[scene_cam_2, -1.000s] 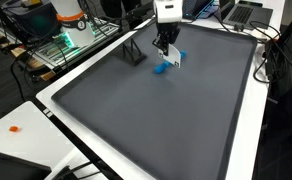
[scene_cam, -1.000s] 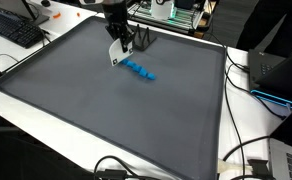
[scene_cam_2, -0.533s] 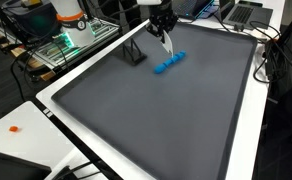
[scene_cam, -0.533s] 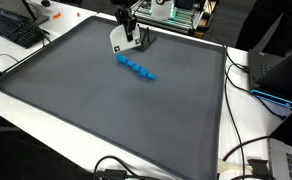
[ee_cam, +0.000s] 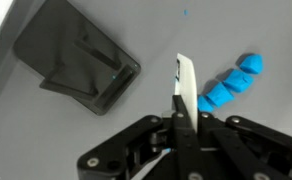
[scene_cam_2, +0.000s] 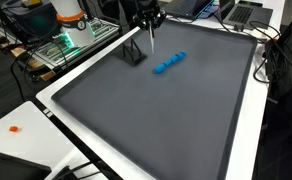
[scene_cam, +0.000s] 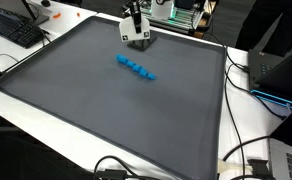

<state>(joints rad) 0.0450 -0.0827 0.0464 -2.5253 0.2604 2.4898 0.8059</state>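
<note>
My pincer (ee_cam: 181,128) is pressed together on a white flat piece (ee_cam: 186,92), which I hold by one end so that it sticks out past my fingertips. In the wrist view I see it edge-on, a thin blade pointing to 12 o'clock. In an exterior view it hangs straight down from the pincer (scene_cam_2: 149,20) as a narrow white sliver (scene_cam_2: 151,40), and from the other side it shows its broad face (scene_cam: 132,34).

The piece hangs over the far part of the grey mat (scene_cam: 106,110), which covers most of the bench (scene_cam_2: 26,118). It sits between two things. A blue row of small blocks (ee_cam: 231,84) lies at about 2 o'clock from my fingertips in the wrist view, just beside the blade. A dark holder (ee_cam: 76,65) with a slot lies at 10 o'clock, a little further off. From the exterior views the blue row (scene_cam: 136,68) (scene_cam_2: 169,63) rests flat on the mat, apart from the piece and toward the open middle. Its long axis runs from 8 to 2 o'clock in the wrist view, slanted across the blade rather than in line with it. The holder (scene_cam_2: 134,52) stands just beside the hanging sliver.

The lower edge of the piece hangs well clear of the mat. The blade covers the near end of the blue row in the wrist view. My fingers hide how deep the piece sits between them. The blocks are too small for me to tell how they are joined.
</note>
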